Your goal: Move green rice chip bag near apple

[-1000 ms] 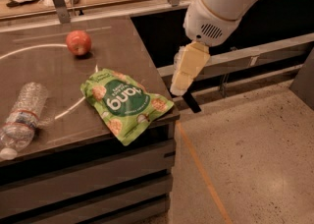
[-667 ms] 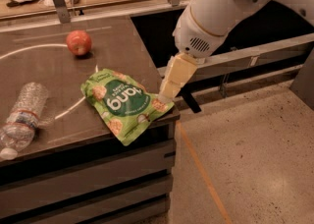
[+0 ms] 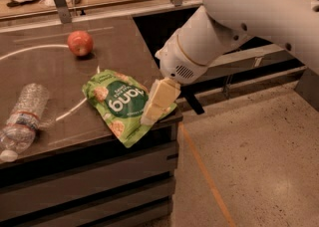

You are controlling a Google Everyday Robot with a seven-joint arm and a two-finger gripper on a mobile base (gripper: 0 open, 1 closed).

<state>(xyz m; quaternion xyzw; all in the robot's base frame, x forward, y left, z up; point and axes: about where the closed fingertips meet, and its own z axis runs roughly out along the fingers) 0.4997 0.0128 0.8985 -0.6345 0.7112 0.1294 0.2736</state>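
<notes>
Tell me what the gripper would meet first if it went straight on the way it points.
Most likely the green rice chip bag: the gripper hangs over its right edge near the table corner, pointing down and left. How high it hangs is unclear.

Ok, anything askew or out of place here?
The bag lies skewed at the near corner of the counter, its lower tip seeming to hang over the edge. The bottle lies on its side at the left. The gripper is at the bag's right edge.
</notes>
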